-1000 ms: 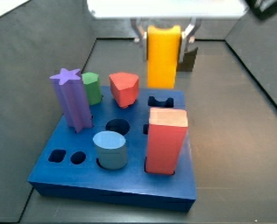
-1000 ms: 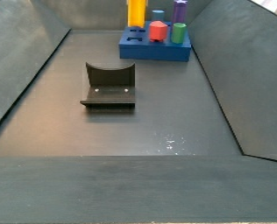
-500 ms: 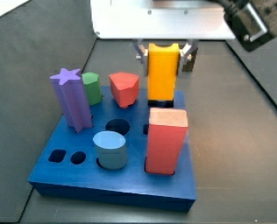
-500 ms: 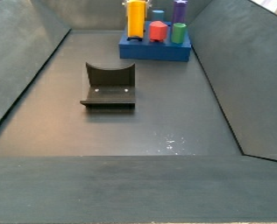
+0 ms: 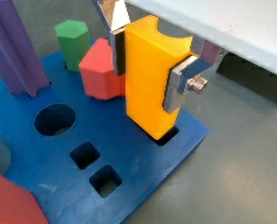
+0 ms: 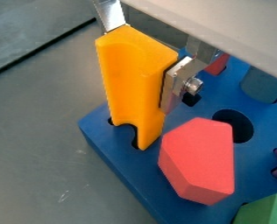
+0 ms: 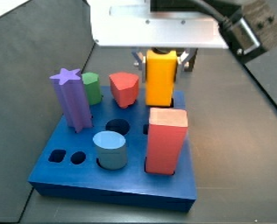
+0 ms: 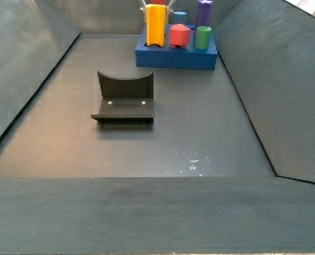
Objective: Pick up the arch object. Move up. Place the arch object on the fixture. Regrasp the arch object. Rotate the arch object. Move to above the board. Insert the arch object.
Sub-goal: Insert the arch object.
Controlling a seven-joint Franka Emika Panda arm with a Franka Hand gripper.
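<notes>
The arch object (image 5: 151, 87), yellow on one face and orange on its sides, stands upright between my gripper's (image 5: 149, 74) silver fingers (image 5: 180, 83), which are shut on it. Its lower end is just over a slot at the far edge of the blue board (image 5: 141, 166). Another wrist view shows the arch object (image 6: 131, 87), the gripper (image 6: 141, 61) and the board (image 6: 111, 144). In a side view the arch object (image 7: 161, 79) hangs under the gripper (image 7: 162, 58) over the board (image 7: 100, 182). The dark fixture (image 8: 125, 97) stands empty on the floor, apart from the board (image 8: 173, 58).
On the board stand a purple star post (image 7: 71, 98), a green peg (image 7: 92, 87), a red pentagon peg (image 7: 124, 88), a pale blue cylinder (image 7: 110, 150) and a big red block (image 7: 166, 140). The pentagon peg (image 6: 200, 162) is close beside the arch object. Dark sloping walls enclose the floor.
My gripper has come down with the arch object. Its lower end has gone from above the board to just over the slot at the board's far edge.
</notes>
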